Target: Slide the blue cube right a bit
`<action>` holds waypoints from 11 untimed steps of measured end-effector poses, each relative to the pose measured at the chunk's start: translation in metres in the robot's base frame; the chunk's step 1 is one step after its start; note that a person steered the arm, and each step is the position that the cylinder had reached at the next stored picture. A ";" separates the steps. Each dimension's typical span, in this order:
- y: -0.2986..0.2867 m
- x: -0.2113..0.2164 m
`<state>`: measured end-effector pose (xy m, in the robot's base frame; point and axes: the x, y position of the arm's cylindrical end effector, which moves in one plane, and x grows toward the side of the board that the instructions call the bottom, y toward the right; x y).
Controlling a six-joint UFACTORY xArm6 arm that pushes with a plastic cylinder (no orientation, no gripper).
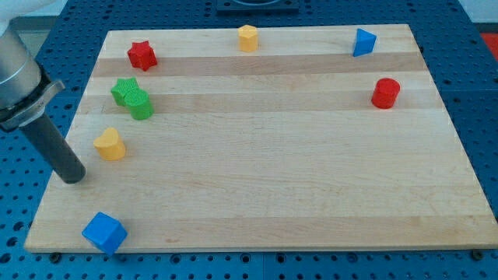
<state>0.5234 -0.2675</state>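
Blue cube (104, 232): down in the view's bottom-left corner of the tabletop (272, 171), close to the bottom edge, sitting corner-on to the camera.
My tip (72, 178): planted near the tabletop's left edge, above the cube in the view and a touch to its left; apart from it, no contact.
Fingers: none on this rig, only a straight dark rod, so nothing to open, close or hold.
Key relation: cube lies toward the view's bottom from my tip and slightly to the right. Wrong side for a rightward shove as things stand; by the look of it, my tip needs to drop to the cube's left face first, then sweep toward the view's right.
Room to get there: narrow strip between cube and the tabletop's left edge, tight but seemingly passable.
Nearest neighbour: yellow block (110, 145), rounded shape, just to the view's right of my tip and above the cube, clear of the likely path.
Further up: green blocks (132, 97), two huddled together; red star (142, 55) above them.
Far side: yellow block (247, 37) at top centre, blue triangular block (363, 42) top right, red cylinder (385, 92) below it, all well apart from the action.
Lane to the cube's right: nothing along the bottom edge, a short slide looks safe.
Risk: corner-on cube may twist rather than travel straight if struck off-centre.
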 end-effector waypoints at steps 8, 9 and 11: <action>0.092 0.090; 0.107 0.071; 0.110 0.057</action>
